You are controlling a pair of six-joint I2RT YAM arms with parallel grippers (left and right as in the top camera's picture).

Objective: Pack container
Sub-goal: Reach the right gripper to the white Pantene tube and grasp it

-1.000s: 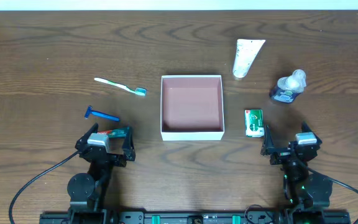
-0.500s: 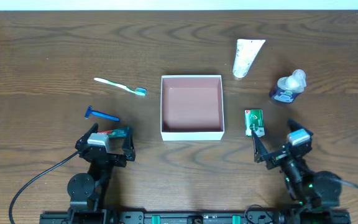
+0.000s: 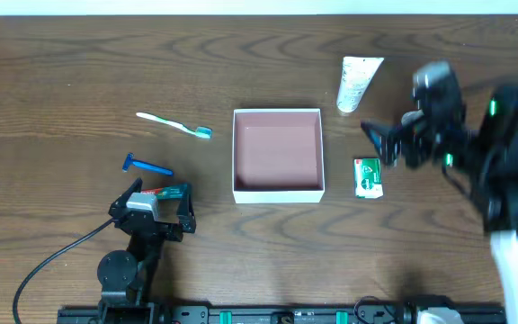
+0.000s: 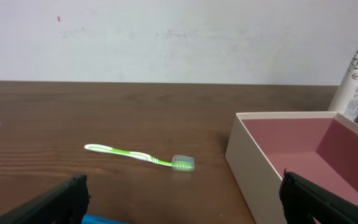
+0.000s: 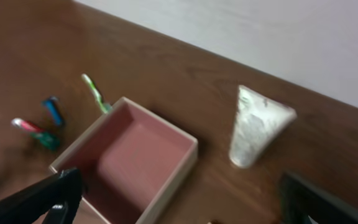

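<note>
The container, a shallow white-walled square box with a pink floor, sits empty at the table's middle. It also shows in the left wrist view and the right wrist view. My left gripper is open and empty at the front left, well above a red-and-teal item; its fingers frame the left wrist view. My right gripper is open and empty, raised and blurred high up behind a green box, right of the container. Its fingers show in the right wrist view.
A green-and-white toothbrush and a blue razor lie left of the container. A white tube lies at the back right. The right arm covers the spot to the tube's right. A white wall stands behind the table.
My right arm has lifted from its rest at the front right and swung away from me, to high up behind the green box. The left arm and the objects have not moved.
</note>
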